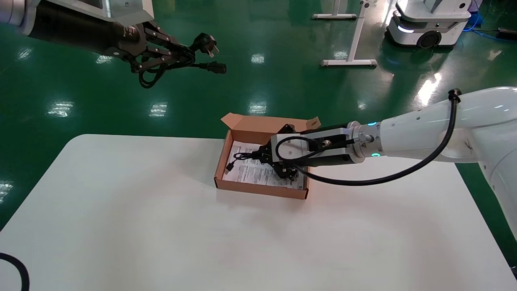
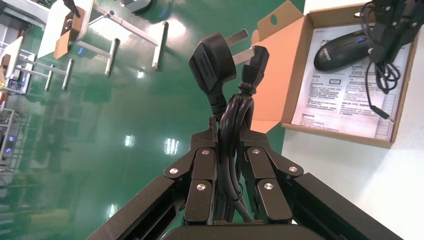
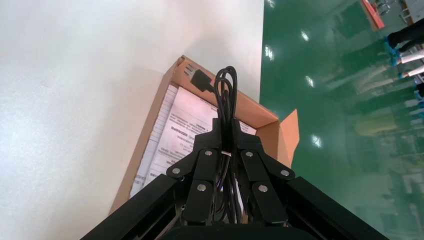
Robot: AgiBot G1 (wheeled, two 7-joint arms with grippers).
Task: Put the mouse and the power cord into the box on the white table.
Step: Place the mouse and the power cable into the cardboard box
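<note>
My left gripper (image 1: 183, 54) (image 2: 229, 131) hangs high over the green floor, beyond the far left corner of the white table (image 1: 161, 226). It is shut on the coiled power cord (image 1: 204, 44) (image 2: 212, 67), whose three-prong plug and blocky connector stick out past the fingertips. The open brown box (image 1: 258, 188) (image 2: 295, 55) (image 3: 165, 95) sits at the table's far middle. The black mouse (image 2: 340, 50) lies on the white sheet inside. Low over the box, my right gripper (image 1: 262, 155) (image 3: 227, 127) is shut on the mouse's bundled thin cable (image 3: 225, 85); its USB plug (image 1: 229, 166) hangs near the box's left wall.
A white mobile robot base (image 1: 428, 24) and white stand legs (image 1: 349, 62) stand on the floor far behind the table. A black cable loop (image 1: 16, 270) shows at the table's near left edge. My right arm's hose (image 1: 404, 171) droops beside the box.
</note>
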